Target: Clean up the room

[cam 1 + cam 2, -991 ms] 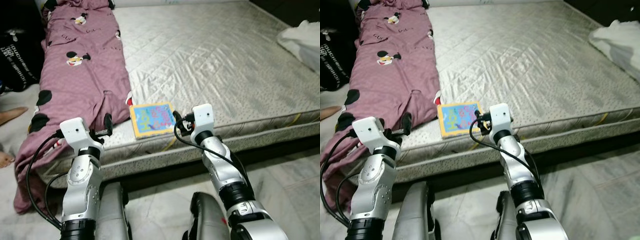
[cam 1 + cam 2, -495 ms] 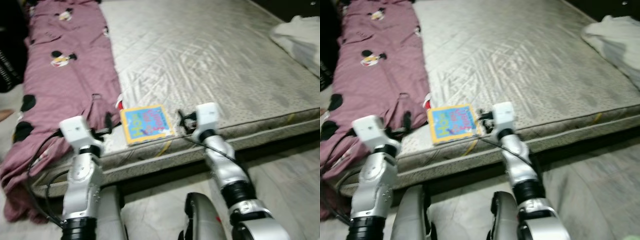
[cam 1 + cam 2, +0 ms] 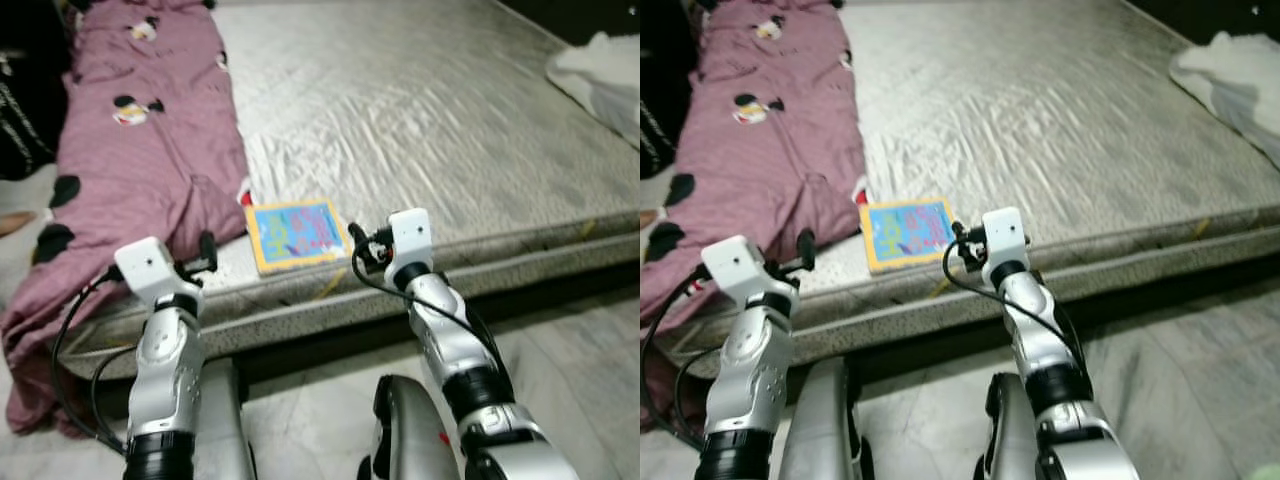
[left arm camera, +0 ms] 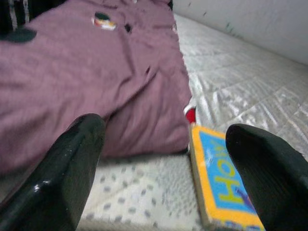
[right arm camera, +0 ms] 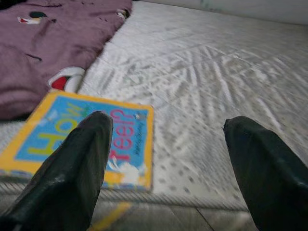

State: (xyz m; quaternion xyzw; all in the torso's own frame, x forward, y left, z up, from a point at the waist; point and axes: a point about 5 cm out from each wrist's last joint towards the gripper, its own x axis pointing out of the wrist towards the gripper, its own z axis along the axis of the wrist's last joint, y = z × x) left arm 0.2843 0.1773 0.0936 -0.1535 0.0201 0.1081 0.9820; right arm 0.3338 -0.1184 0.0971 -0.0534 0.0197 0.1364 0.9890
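Book [image 3: 294,232] lies at the mattress's [image 3: 440,130] near edge; left gripper [image 4: 173,168] and right gripper [image 5: 163,159] flank it, fingers apart.

Two silver segmented arms, black bands at joints. White boxy wrist camera housing tops each arm. Left gripper [image 4: 163,178]: two long glossy black fingers [image 4: 67,178], rounded, broad. Right gripper [image 5: 163,168]: same pair of black fingers [image 5: 77,168], matte-looking. Black cable loops from left wrist housing [image 3: 148,268] down along forearm; another black cable curls off right wrist housing [image 3: 409,238]. Grey rounded legs below arms.
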